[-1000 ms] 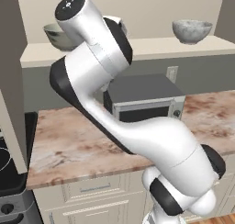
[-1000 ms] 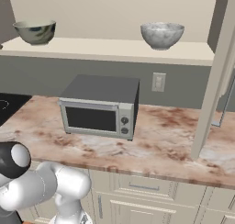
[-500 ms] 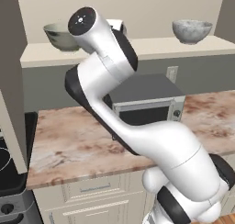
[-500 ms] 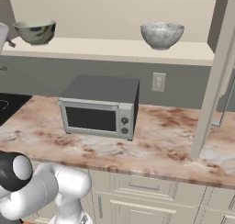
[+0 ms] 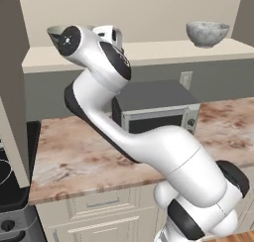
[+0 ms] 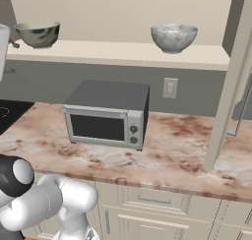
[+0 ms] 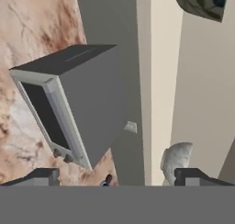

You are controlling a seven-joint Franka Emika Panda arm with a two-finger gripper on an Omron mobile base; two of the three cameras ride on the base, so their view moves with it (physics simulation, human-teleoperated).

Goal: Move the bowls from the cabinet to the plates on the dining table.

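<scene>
Two bowls stand on the shelf of the open cabinet (image 5: 163,52). The left bowl (image 6: 38,33), mottled grey-green, also shows at the top right of the hand view (image 7: 202,2). Further right on the shelf is the grey stone-look right bowl (image 5: 207,32) (image 6: 173,37) (image 7: 176,159). My gripper (image 7: 119,177) hangs open in front of the shelf close to the left bowl, nothing between its fingers. In the left base view my wrist covers most of the left bowl (image 5: 54,32). The plates and the dining table are out of view.
A grey microwave (image 5: 154,109) (image 6: 106,113) (image 7: 78,103) stands on the marble counter (image 6: 172,145) under the shelf. The open cabinet door (image 6: 236,86) juts out at the right. A black stovetop (image 5: 10,181) lies to the left, and cream drawers (image 6: 152,199) run below.
My arm has swung and brought the hand up to the shelf's left end beside the left bowl. The jaws have stayed open. Neither bowl has moved.
</scene>
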